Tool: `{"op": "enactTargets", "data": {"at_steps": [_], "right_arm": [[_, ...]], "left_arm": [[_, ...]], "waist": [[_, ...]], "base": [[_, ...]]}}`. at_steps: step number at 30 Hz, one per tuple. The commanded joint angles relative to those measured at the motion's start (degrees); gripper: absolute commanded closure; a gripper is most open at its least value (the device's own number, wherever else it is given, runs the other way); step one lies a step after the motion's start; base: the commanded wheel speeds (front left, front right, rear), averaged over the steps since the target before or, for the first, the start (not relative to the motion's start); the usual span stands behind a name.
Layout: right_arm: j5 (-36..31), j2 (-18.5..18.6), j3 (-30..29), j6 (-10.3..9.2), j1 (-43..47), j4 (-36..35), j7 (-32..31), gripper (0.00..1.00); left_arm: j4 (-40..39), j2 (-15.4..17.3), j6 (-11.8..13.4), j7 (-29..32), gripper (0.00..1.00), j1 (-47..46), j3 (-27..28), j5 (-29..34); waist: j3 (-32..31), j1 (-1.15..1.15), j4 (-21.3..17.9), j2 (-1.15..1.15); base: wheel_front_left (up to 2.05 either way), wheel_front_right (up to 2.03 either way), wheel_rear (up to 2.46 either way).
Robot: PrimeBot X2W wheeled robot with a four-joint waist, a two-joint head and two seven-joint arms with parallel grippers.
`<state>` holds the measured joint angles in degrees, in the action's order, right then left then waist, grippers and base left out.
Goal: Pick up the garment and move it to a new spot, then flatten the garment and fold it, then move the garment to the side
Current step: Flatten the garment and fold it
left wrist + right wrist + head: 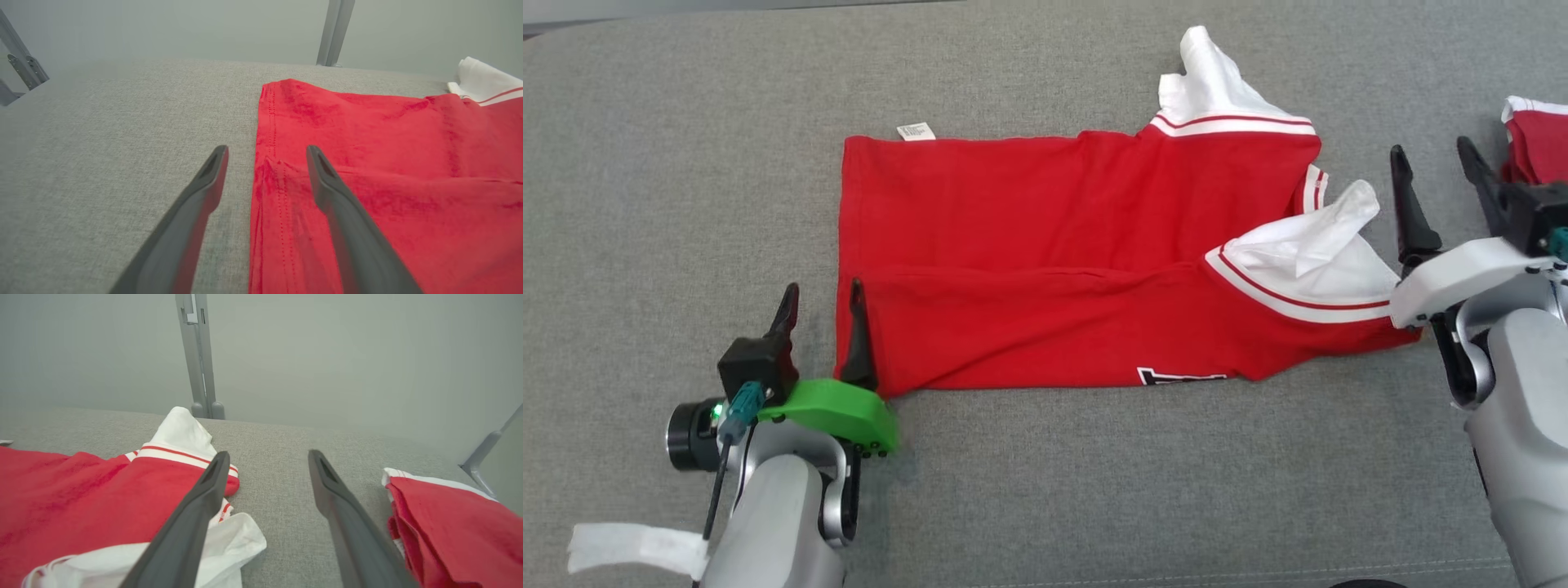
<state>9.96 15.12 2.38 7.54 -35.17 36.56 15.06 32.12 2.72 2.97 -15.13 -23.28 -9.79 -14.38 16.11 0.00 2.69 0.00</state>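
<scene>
Both hands apart, holding nothing. Left hand [823, 286] straddles the garment [1045, 261] hem, right hand [1431, 147] beside the bunched white sleeve [1315, 253]. Risk: a finger snags the hem, dragging the fold open.

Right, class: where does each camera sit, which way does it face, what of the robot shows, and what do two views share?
Head view: on the head, facing forward and down at the red T-shirt on the grey fabric surface; left gripper and right gripper, both open, with forearms.
Left wrist view: on the left wrist, facing along its fingers over the T-shirt's hem.
Right wrist view: on the right wrist, facing along its fingers, between the white sleeve and a folded red garment.
Shared: both wrist views show the other, far white sleeve.
</scene>
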Motion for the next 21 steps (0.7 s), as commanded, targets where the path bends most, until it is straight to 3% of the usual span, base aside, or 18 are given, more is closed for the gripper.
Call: {"op": "enactTargets", "data": {"at_steps": [1, 7, 14, 21], "right_arm": [[-0.4, -0.2, -2.0, -0.1, 3.6, -3.0, 0.1, 0.0], [0.2, -1.2, -3.4, -0.1, 11.9, -9.8, 0.1, 0.0], [4.1, -3.2, 4.5, -0.1, 18.7, -11.8, 0.1, 0.0], [6.7, -3.7, 10.5, -0.1, 15.3, -9.0, 0.1, 0.0]], "left_arm": [[-1.3, 0.4, 0.9, 0.0, 0.0, 2.7, 1.2, -0.7], [-3.9, 0.4, 1.2, 0.0, 0.0, 8.5, 2.9, -0.5], [-5.2, 0.3, 0.7, 0.0, 0.0, 13.4, 3.0, -1.1], [-5.8, 0.3, 0.5, 0.0, 0.0, 11.9, 1.1, -1.6]], "waist": [[-1.8, 0.0, -0.3, 0.0], [-5.0, 0.0, -1.2, 0.0], [-6.1, 0.0, -1.8, 0.0], [-5.1, 0.0, 0.1, 0.0]], "base": [[0.0, 0.0, 0.0], [0.0, 0.0, 0.0], [0.0, 0.0, 0.0], [0.0, 0.0, 0.0]]}}
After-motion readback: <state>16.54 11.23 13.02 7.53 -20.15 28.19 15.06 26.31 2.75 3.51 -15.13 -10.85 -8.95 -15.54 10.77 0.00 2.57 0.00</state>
